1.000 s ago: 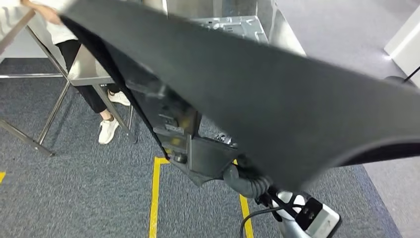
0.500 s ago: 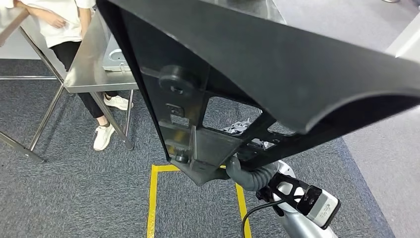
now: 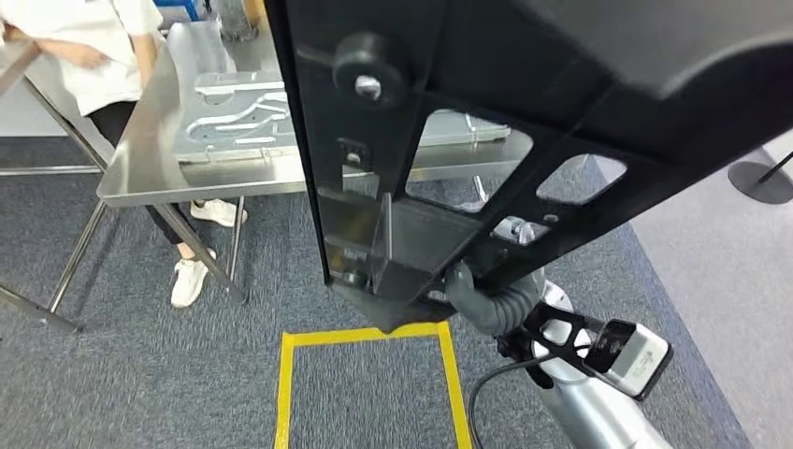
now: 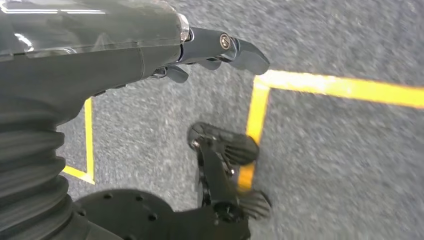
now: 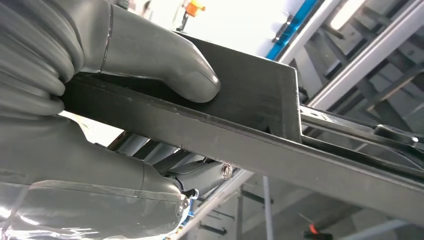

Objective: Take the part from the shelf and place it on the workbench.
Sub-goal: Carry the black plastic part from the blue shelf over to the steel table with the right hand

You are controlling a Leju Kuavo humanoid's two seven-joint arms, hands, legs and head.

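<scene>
- Part [image 3: 561,122] rises from the right robot hand [image 5: 100,115], gripped at its lower edge, thumb pressed on its face.
- Left robot hand [image 4: 150,55] hangs empty, fingers apart, over carpet.
- Surface [image 3: 150,159] lies beyond the part.

The part [image 3: 524,122] hangs near and central, over the floor [image 3: 140,374], with the right robot hand [image 3: 482,299] at its near end. Far behind it stands the desk [image 3: 140,159] carrying metal plates [image 3: 234,112]. A person [image 3: 103,65] stands at the desk's far left.
</scene>
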